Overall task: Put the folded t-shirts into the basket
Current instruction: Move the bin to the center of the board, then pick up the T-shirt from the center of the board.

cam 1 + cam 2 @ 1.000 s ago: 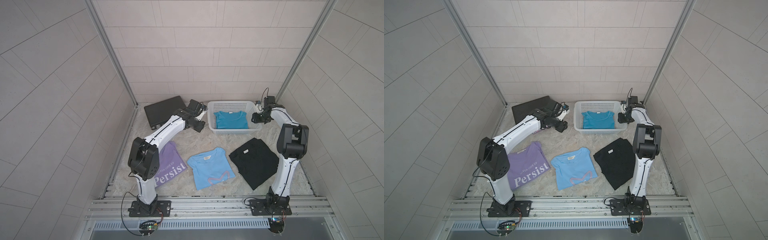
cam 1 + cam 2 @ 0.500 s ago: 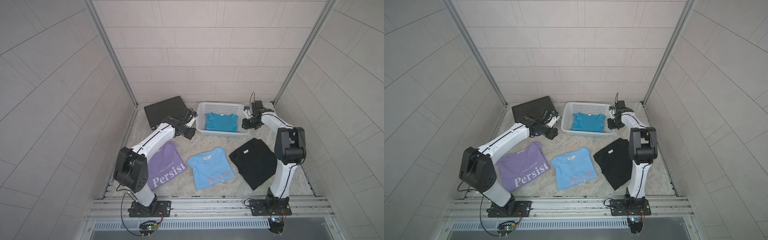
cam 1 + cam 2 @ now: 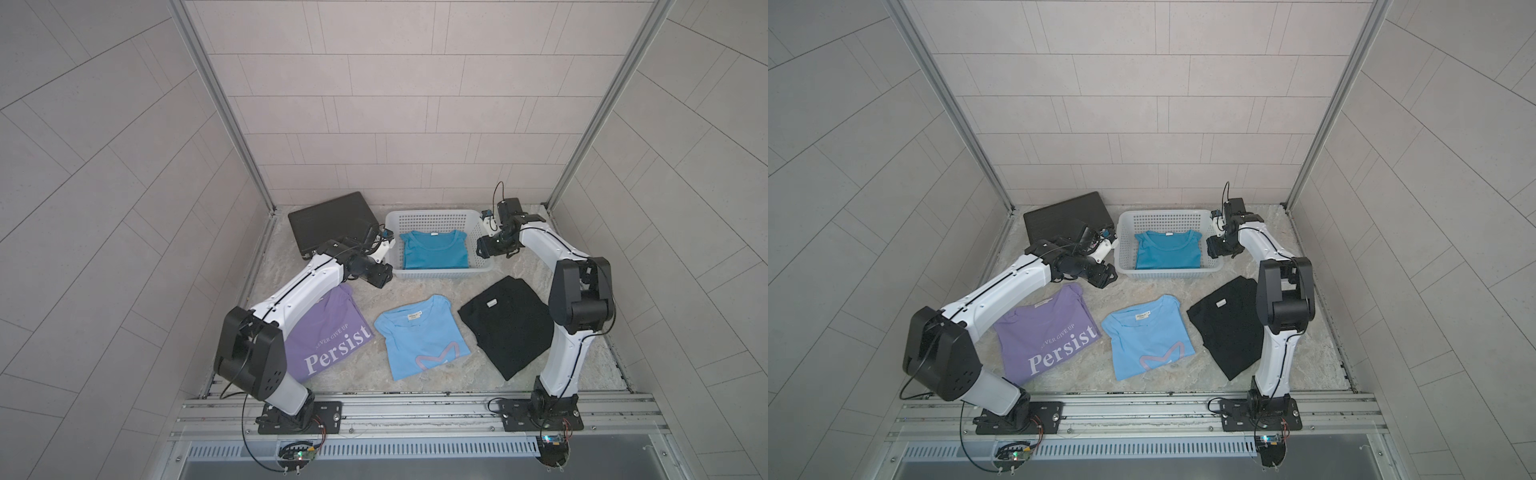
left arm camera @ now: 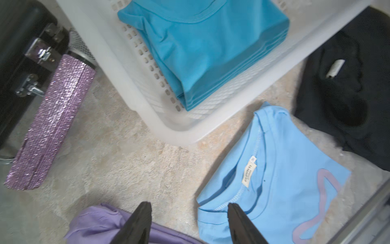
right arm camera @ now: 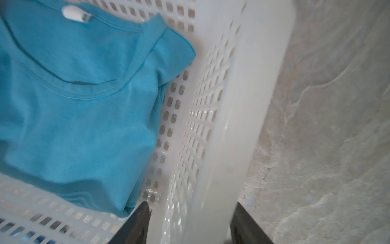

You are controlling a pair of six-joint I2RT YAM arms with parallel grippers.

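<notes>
A robot test cell in a lab; pale tiled panel walls (image 3: 415,104) close three sides, framed by aluminium posts (image 3: 216,104); the white left arm (image 3: 299,291) and right arm (image 3: 540,245) are bolted on black base plates (image 3: 297,417) to an aluminium rail (image 3: 415,411) along the front; loose cables and a lit circuit board (image 3: 301,456) hang below; the counter (image 3: 395,291) is stone-patterned.

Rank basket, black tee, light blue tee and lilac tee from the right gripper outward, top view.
1. Basket, rim between the jaws of the right gripper.
2. Black tee, right side.
3. Light blue tee, middle.
4. Lilac tee, far left.
</notes>
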